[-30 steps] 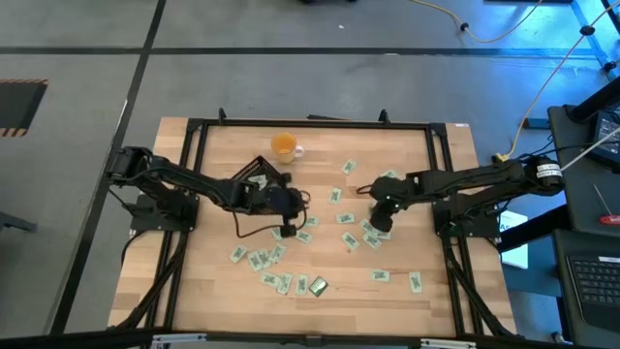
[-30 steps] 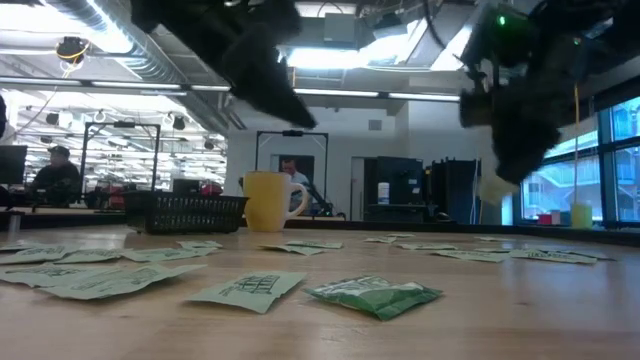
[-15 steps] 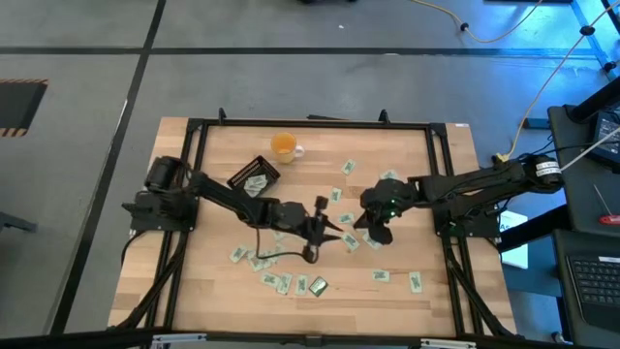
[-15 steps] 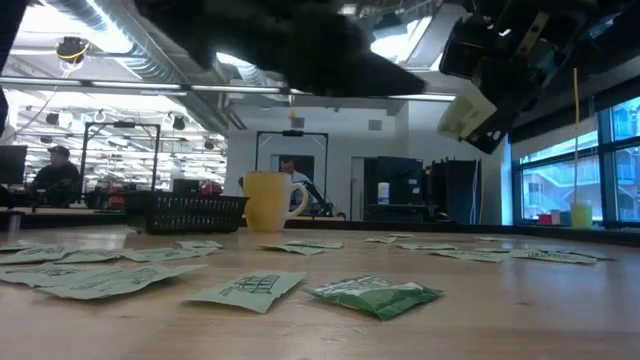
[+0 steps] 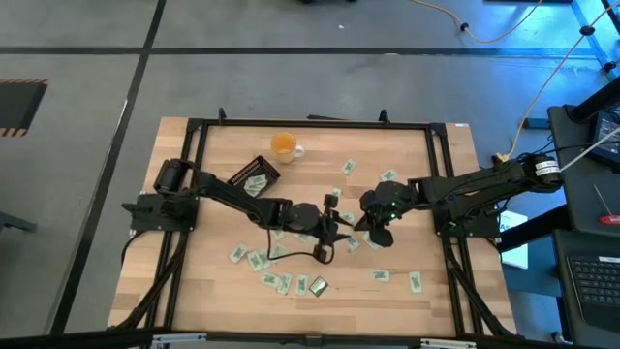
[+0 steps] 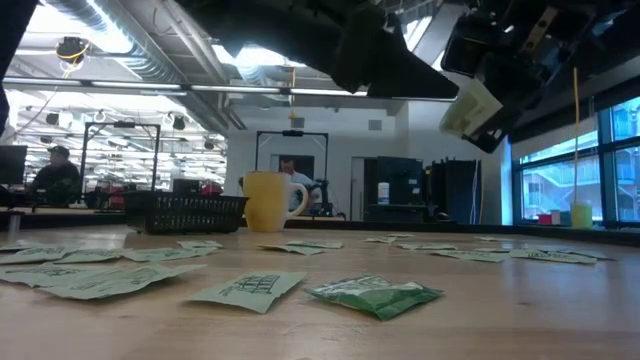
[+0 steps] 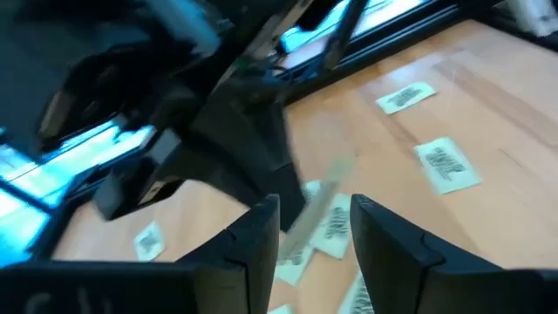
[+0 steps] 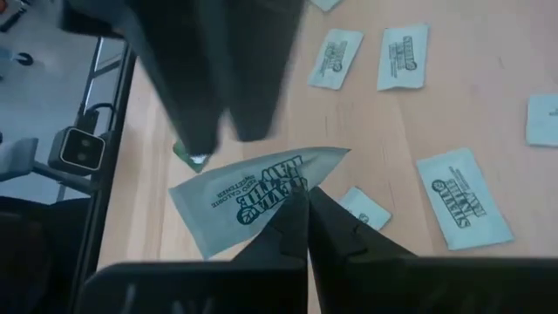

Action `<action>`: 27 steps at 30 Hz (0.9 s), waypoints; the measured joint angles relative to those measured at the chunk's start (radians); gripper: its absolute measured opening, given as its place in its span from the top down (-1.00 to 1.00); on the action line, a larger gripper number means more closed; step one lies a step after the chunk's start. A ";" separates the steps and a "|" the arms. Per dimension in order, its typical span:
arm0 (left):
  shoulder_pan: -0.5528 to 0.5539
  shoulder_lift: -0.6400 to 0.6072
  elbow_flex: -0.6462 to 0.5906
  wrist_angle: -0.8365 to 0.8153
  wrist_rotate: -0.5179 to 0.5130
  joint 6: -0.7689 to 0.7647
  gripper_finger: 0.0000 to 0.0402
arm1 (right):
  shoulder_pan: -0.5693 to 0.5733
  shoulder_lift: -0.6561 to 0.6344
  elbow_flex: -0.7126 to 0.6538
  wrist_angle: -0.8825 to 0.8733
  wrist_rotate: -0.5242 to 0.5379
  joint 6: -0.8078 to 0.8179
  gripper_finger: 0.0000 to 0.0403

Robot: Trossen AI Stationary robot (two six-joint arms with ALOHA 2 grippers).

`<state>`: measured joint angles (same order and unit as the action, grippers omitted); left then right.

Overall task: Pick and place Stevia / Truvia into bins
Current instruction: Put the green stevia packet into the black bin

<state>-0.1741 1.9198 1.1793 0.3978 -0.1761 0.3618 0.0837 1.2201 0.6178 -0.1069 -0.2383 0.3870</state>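
Observation:
My right gripper (image 5: pixel 366 225) hangs over the table's middle, shut on one pale green and white sachet (image 8: pixel 253 194), which also shows in the low view (image 6: pixel 469 108). My left gripper (image 7: pixel 314 231) is open and reaches in from the left, its fingers close on either side of the sachet's free end (image 7: pixel 321 208); I cannot tell whether they touch it. The black tray (image 5: pixel 254 176) stands at the far left and holds a few sachets. Several sachets (image 5: pixel 279 281) lie flat on the wood. My right gripper pinches the sachet near one end, between the two fingertips. The sachet is lifted clear of the table and hangs tilted, sticking out toward the left gripper.
An orange cup (image 5: pixel 283 145) with a white handle stands at the far side, next to the tray. Loose sachets spread over the middle, the near side (image 6: pixel 250 288) and the right (image 5: pixel 415 282). A darker green packet (image 6: pixel 372 295) lies near the front edge.
My left gripper has swung from beside the tray toward the table's right, up to the right gripper. My right gripper has risen and tipped with the sachet, lifting it high above the table, and is still moving slowly.

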 joint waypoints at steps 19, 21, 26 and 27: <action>0.006 0.000 0.000 0.003 0.043 0.046 0.48 | 0.000 0.000 0.000 0.091 0.034 -0.030 0.99; 0.006 0.000 0.000 0.002 0.040 0.059 0.54 | 0.000 0.000 0.000 0.090 0.034 -0.030 0.99; 0.006 0.000 0.000 0.002 0.036 0.063 0.70 | 0.000 0.000 0.000 0.089 0.034 -0.030 0.99; 0.006 0.000 0.000 0.002 0.036 0.070 0.74 | 0.000 0.000 0.000 0.089 0.035 -0.030 0.99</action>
<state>-0.1680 1.9194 1.1793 0.4000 -0.1406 0.4323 0.0841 1.2201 0.6178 -0.0177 -0.2036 0.3573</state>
